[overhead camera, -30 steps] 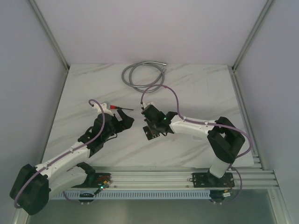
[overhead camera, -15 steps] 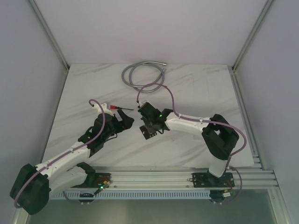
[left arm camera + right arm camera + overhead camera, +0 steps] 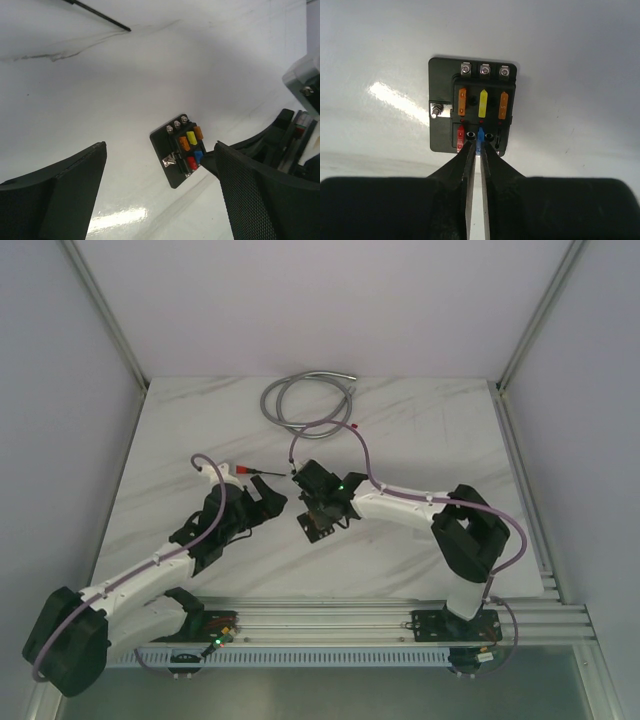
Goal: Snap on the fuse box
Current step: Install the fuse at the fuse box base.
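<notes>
The fuse box [image 3: 312, 528] is a black square block lying flat on the white marbled table, between the two arms. Its slots show orange, yellow, red and blue fuses [image 3: 483, 103]. My right gripper [image 3: 480, 142] comes down on its near edge, fingers pinched on the blue fuse [image 3: 480, 135] in the bottom row. My left gripper [image 3: 268, 498] stands wide open just left of the box, touching nothing. In the left wrist view the box [image 3: 172, 150] lies between and beyond the two wide-apart fingers [image 3: 75, 175], with the right gripper's tip at its lower right edge.
A coiled grey cable [image 3: 305, 405] lies at the back of the table. A red-handled tool with a thin black probe [image 3: 252, 471] rests just behind the left gripper; its tip [image 3: 102, 16] shows in the left wrist view. Aluminium rails border the table.
My right arm has swung a little to the left, and the fuse box under its tips has shifted slightly left with it. The left arm has barely moved.
</notes>
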Robot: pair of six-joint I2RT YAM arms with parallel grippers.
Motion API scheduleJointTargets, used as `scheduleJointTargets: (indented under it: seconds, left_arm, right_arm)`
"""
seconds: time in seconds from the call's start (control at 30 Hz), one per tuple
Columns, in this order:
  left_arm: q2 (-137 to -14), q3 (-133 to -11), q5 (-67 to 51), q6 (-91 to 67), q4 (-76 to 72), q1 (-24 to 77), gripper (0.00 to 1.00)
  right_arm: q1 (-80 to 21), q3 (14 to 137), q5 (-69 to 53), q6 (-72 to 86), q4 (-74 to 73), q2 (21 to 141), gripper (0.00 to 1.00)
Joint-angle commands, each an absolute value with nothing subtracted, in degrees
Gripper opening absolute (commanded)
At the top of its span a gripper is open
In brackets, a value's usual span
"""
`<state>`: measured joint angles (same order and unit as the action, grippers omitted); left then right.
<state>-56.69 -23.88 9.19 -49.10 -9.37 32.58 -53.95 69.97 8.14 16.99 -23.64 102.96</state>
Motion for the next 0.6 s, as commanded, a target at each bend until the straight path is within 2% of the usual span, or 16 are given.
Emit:
scheduleJointTargets:
  seconds: [0.0,0.1,0.3,0.57]
  left_arm:
    - [-58.6,-22.5,6.9,-52.5,-10.6,32.2,0.93]
    - [-61.3,-21.8,3.4,-54.8,-14.0,32.2,0.82]
    - [-68.2,-22.3,-2.8,-57.3,-19.8,32.2,0.57]
    - [-76.3,-24.0,-7.4,-59.7,-23.1,32.7,0.38]
  right_arm:
    - [-53.5,72.1,5.6,18.3,-28.3,101.1,0.19]
    - [-52.4,73.0,3.2,18.8,-28.8,101.3,0.24]
    - [-51.1,73.6,0.2,19.6,-28.8,102.1,0.27]
    - [-49.8,74.6,0.3,20.1,-29.4,103.2,0.27]
